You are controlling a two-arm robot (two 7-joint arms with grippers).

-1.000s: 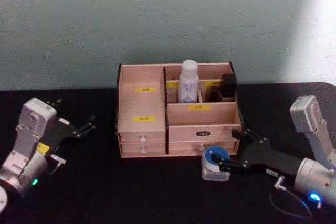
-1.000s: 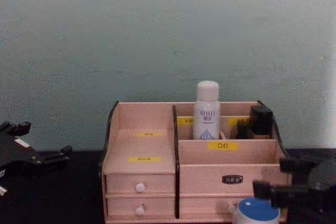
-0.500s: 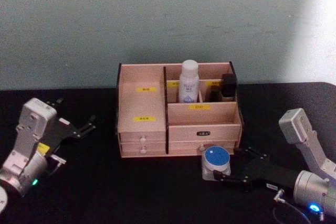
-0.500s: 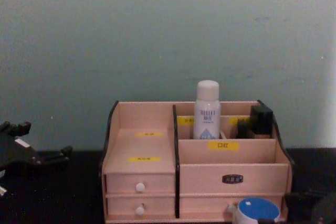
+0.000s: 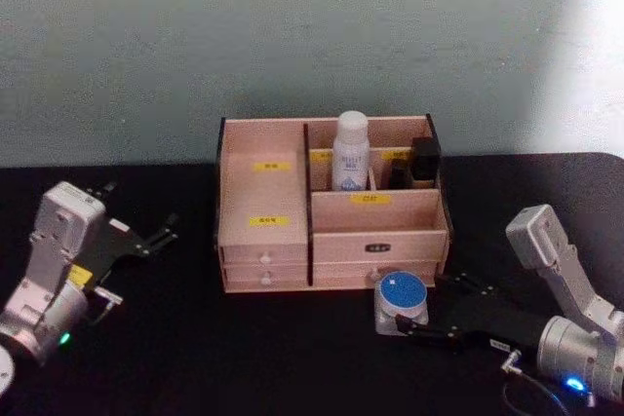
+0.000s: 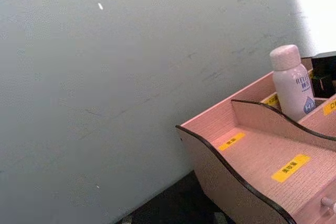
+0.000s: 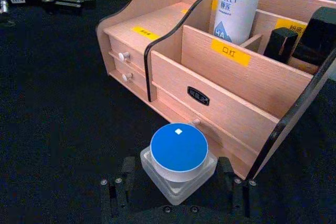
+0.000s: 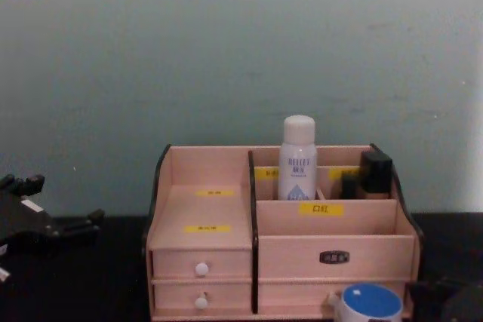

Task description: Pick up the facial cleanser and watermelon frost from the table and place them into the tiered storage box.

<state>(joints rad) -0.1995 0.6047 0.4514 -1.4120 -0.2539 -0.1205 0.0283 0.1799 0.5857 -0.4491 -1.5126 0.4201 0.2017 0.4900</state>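
On the black table [image 5: 244, 348], just before the lower right drawer of the tiered storage box [image 5: 263, 192], stands the watermelon frost [image 7: 179, 148], upright, its blue lid up; the right gripper [image 7: 177, 182] lies low around it, the jaws apart with one on each side of the clear base, and I judge they do not press it yet, so nothing is held. The facial cleanser [image 5: 351, 151] stands already upright in a rear compartment; only the jar remains. The left gripper [image 5: 141, 213] rests spread and empty, well apart on the left.

The dangers, as I judge them: the jar is very near the box front, so a closing jaw may push it against the drawer knob; a low grasp on the smooth base may slip during lifting; a low carry over the box wall may knock over the cleanser.
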